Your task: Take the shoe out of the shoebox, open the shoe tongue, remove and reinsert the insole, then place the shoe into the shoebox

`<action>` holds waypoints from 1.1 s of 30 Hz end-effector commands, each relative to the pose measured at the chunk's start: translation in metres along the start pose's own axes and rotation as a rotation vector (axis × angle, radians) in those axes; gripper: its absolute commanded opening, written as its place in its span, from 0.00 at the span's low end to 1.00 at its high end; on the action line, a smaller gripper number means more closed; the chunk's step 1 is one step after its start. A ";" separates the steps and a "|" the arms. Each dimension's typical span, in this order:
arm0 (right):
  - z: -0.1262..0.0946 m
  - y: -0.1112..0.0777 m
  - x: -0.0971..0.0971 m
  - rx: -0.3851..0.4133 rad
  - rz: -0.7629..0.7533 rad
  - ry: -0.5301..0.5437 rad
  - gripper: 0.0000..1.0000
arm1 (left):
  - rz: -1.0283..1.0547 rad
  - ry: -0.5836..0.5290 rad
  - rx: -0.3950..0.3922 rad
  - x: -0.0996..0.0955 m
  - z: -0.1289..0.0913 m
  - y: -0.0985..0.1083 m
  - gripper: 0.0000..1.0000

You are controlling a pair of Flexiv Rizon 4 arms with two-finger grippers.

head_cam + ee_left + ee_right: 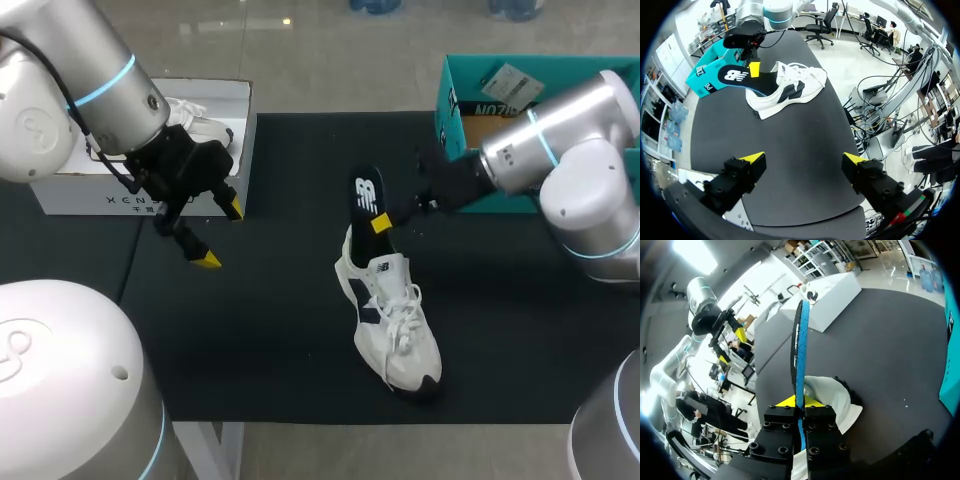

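A white sneaker (392, 325) with navy trim lies on the black mat, toe toward the front edge. A dark insole (367, 193) with a white logo sticks up out of its heel opening. My right gripper (381, 224) is shut on the insole's edge just above the collar. In the right wrist view the insole (799, 340) stands edge-on, clamped between the yellow tips of that gripper (800, 402), with the sneaker (832, 396) under it. My left gripper (220, 236) hangs open and holds nothing in front of the white shoebox (90, 195). In its own view that gripper (804, 160) faces the sneaker (790, 90) and insole (735, 76) from afar.
A second white shoe (200, 124) lies in the white shoebox at the back left. A teal box (462, 128) stands at the back right behind my right arm. The black mat (280, 340) covers the table between them.
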State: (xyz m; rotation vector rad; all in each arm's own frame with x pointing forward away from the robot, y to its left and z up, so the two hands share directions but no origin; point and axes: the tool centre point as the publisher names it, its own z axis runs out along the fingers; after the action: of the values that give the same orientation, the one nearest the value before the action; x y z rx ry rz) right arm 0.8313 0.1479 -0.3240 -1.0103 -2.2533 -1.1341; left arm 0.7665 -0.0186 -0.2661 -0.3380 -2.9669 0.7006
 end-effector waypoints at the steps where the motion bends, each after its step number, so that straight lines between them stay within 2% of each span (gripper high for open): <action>1: 0.007 -0.012 0.004 0.001 0.015 0.007 0.00 | 0.000 0.001 -0.002 0.000 0.000 0.000 1.00; 7: 0.021 -0.029 0.008 0.019 0.055 0.035 0.00 | 0.000 0.001 -0.002 0.000 0.000 0.000 1.00; 12: 0.025 -0.035 0.007 0.022 0.077 0.044 0.00 | 0.000 0.001 -0.002 0.000 0.000 0.000 1.00; 13: 0.023 -0.033 0.007 0.018 0.075 0.042 0.10 | 0.000 0.001 -0.002 0.000 0.000 0.000 1.00; 14: 0.021 -0.030 0.008 0.014 0.068 0.039 0.26 | 0.000 0.001 -0.002 0.000 0.000 0.000 1.00; 15: 0.019 -0.026 0.009 0.012 0.060 0.034 0.27 | 0.000 0.001 -0.002 0.000 0.000 0.000 1.00; 17: 0.014 -0.019 0.010 0.015 0.038 0.019 0.40 | 0.000 0.001 -0.002 0.000 0.000 0.000 1.00; 25: 0.008 -0.005 0.006 0.017 0.011 0.005 0.32 | 0.000 0.001 -0.002 0.000 0.000 0.000 1.00; 27: 0.007 -0.003 0.005 0.018 0.008 0.004 0.27 | 0.000 0.001 -0.002 0.000 0.000 0.000 1.00; 28: 0.007 -0.002 0.004 0.019 0.006 0.003 0.20 | 0.000 0.001 -0.002 0.000 0.000 0.000 1.00; 29: 0.007 -0.002 0.004 0.020 0.004 0.003 0.05 | 0.000 0.001 -0.002 0.000 0.000 0.000 1.00; 30: 0.008 -0.001 0.003 0.021 0.002 0.003 0.00 | 0.000 0.001 -0.002 0.000 0.000 0.000 1.00; 33: 0.009 -0.001 0.002 0.022 0.001 0.005 0.00 | 0.000 0.001 -0.002 0.000 0.000 0.000 1.00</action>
State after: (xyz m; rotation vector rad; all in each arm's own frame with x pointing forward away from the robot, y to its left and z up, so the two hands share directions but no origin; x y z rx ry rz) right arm 0.8264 0.1530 -0.3270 -1.0001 -2.2558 -1.1134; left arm 0.7665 -0.0185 -0.2660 -0.3381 -2.9669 0.7005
